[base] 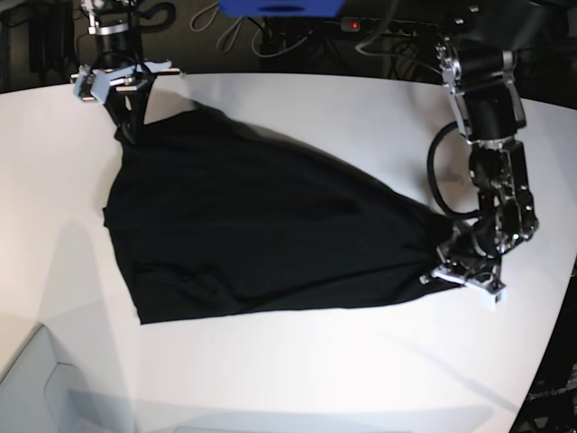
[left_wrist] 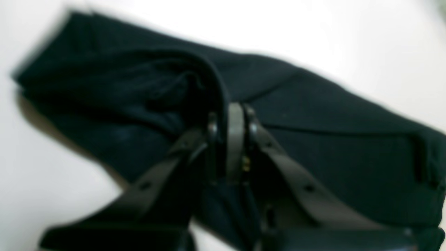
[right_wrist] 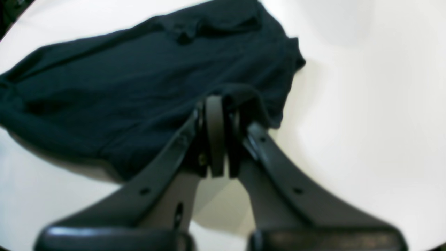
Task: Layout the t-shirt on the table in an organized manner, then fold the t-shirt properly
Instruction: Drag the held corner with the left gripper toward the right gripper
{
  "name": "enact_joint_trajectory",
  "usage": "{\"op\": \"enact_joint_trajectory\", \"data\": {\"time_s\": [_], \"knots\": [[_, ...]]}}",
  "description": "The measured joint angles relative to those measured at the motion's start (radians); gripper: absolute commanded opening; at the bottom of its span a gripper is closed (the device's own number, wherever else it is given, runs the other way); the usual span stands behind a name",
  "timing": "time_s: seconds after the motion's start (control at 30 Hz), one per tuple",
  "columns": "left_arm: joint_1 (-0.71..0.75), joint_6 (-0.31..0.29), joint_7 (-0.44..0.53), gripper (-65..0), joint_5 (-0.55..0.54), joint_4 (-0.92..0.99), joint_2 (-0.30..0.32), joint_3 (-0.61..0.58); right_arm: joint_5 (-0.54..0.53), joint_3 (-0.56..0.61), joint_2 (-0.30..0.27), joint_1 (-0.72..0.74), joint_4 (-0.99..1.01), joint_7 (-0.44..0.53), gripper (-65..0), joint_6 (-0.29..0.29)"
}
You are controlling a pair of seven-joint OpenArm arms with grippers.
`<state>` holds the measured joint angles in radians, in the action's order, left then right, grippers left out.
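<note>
The t-shirt [base: 261, 239] is lying spread across the white counter [base: 297, 370], plain black side up, stretched between the two grippers in the base view.

Right gripper [base: 126, 126] is sitting at the far corner of the shirt, on the base view's left, near the counter's back edge. In the right wrist view its jaws are clenched together, pinching a raised fold of black cloth at the tips [right_wrist: 217, 104]; the rest of the shirt [right_wrist: 132, 90] is fanning out away from the tips and to the left, and bare counter [right_wrist: 376, 104] is lying to the right.

Left gripper [base: 451, 266] is sitting at the opposite, narrow end of the shirt, on the base view's right, low over the counter. In the left wrist view (blurry) its jaws [left_wrist: 231, 118] are standing nearly together with a ridge of cloth bunched up at the tips, so it is reading as grasping the t-shirt [left_wrist: 313, 115]. Cloth is running off to both sides of the gripper, with white counter [left_wrist: 52, 174] showing at lower left.

The cloth is lying mostly flat, wide near the right gripper and tapering to a point at the left gripper, with some wrinkles along the near hem.
</note>
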<state>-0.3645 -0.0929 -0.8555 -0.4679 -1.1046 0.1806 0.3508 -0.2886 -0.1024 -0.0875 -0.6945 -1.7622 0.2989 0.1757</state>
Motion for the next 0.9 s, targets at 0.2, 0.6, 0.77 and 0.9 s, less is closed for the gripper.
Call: {"op": "enact_joint_trajectory", "data": {"time_s": [0.2,0.6,0.77,0.9], "knots": [[-0.142,-0.001,0.009,-32.9,-0.014,0.151,-0.006,-0.065,0.003,0.000,-0.002,0.023,0.000,-0.002,-65.0,0.002],[0.039,-0.006,0.022,-18.9,-0.008,-0.124,0.035,-0.061,0.004,0.000,-0.009,0.067,0.000,-0.092,-65.0,0.002],[0.073,0.000,0.171,-18.9,-0.005,-0.069,0.040,-0.059,0.003,0.000,-0.008,0.081,0.000,-0.092,-65.0,0.003],[0.068,0.000,0.210,-18.9,-0.005,-0.016,0.038,-0.060,0.003,0.000,-0.009,0.081,0.000,-0.093,-65.0,0.002]]}}
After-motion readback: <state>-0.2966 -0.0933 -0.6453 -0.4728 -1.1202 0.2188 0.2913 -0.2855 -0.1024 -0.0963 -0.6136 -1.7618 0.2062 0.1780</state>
